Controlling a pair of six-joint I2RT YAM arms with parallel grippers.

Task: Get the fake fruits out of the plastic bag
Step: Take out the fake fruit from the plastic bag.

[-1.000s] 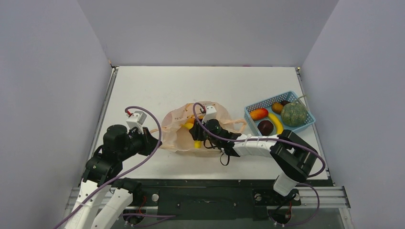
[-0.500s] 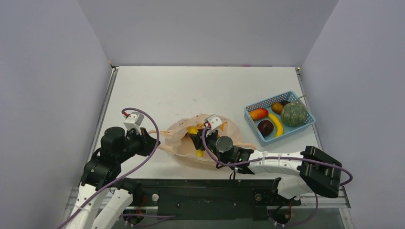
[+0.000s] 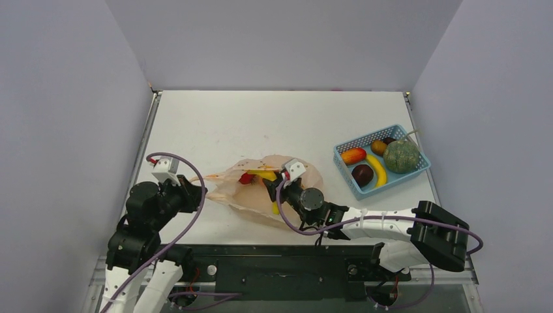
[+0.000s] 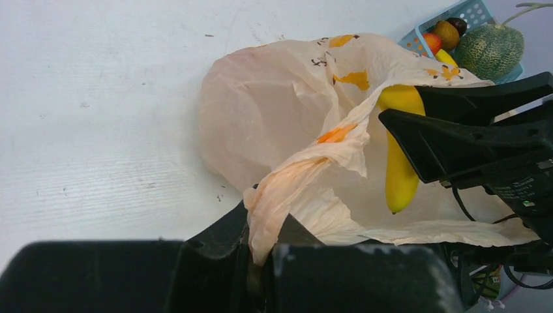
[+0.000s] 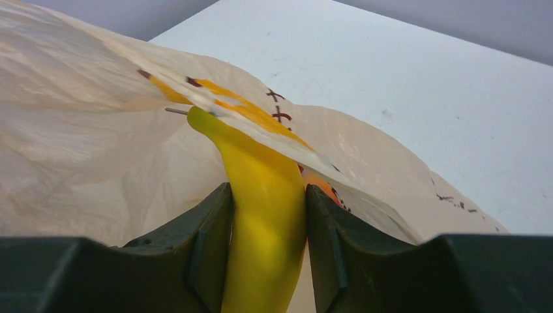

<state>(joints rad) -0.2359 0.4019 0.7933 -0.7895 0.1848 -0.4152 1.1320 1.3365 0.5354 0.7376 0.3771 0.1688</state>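
Note:
The peach-orange plastic bag (image 3: 238, 190) lies stretched across the near middle of the table. My left gripper (image 3: 190, 190) is shut on the bag's twisted left end (image 4: 280, 195). My right gripper (image 3: 272, 189) reaches into the bag's mouth and is shut on a yellow banana (image 5: 264, 215), which also shows in the left wrist view (image 4: 399, 163). A red fruit (image 3: 246, 178) and something orange (image 5: 321, 184) show inside the bag. The bag (image 5: 78, 156) drapes over the banana's stem end.
A light blue basket (image 3: 413, 171) stands at the right. It holds a green melon (image 3: 400, 156), a banana (image 3: 376, 169), a red-yellow mango (image 3: 353, 156), a maroon fruit (image 3: 362, 174) and a brown-orange fruit (image 3: 378, 147). Grey walls enclose the table.
My left gripper has pulled the bag's end slightly left. My right arm has moved up, with the banana still between its fingers.

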